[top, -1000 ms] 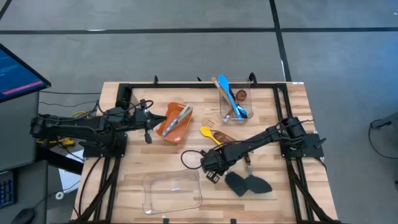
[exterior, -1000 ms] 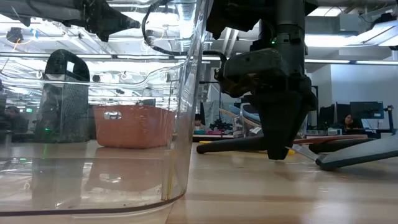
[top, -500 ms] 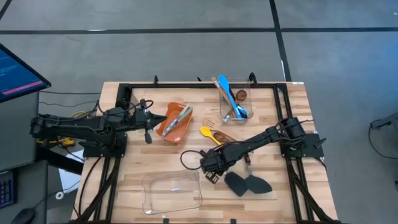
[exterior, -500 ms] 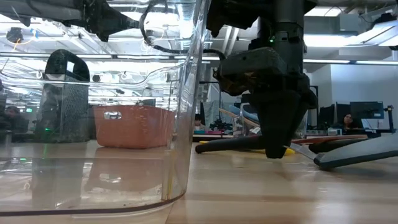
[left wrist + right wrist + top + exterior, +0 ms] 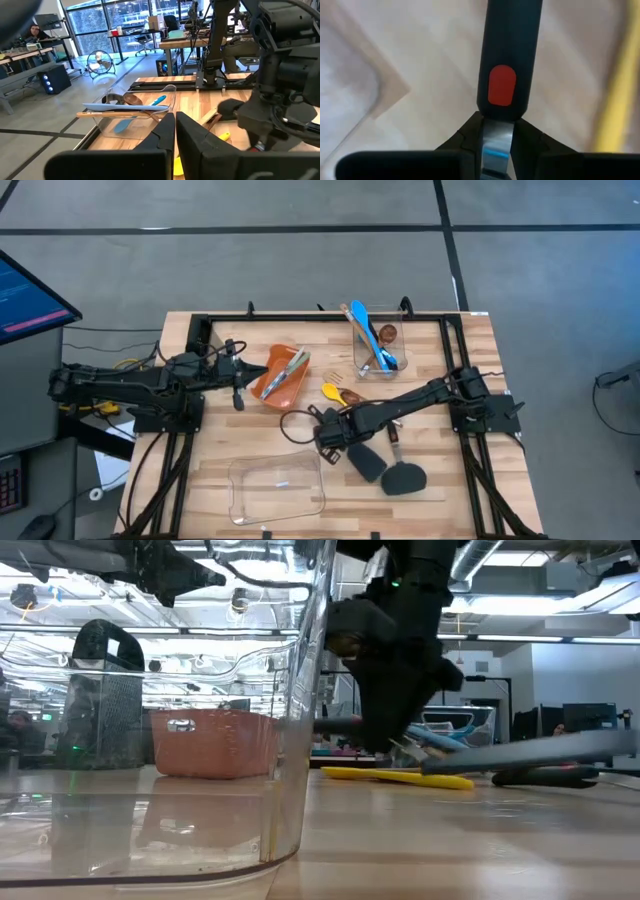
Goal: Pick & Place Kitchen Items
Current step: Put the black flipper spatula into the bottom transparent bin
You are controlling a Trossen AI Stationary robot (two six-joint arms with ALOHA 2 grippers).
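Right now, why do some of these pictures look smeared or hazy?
Low view: the right gripper and the black spatula it holds are streaked with motion blur, and the clear container shows glare. Right wrist view: the spatula handle sits too near, so the tabletop behind is soft.

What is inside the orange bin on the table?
In the orange bin, the high view shows slim metal tools lying slanted, their ends reaching over the rim. Anything beneath them is covered. In the low view the bin's wall hides the contents.
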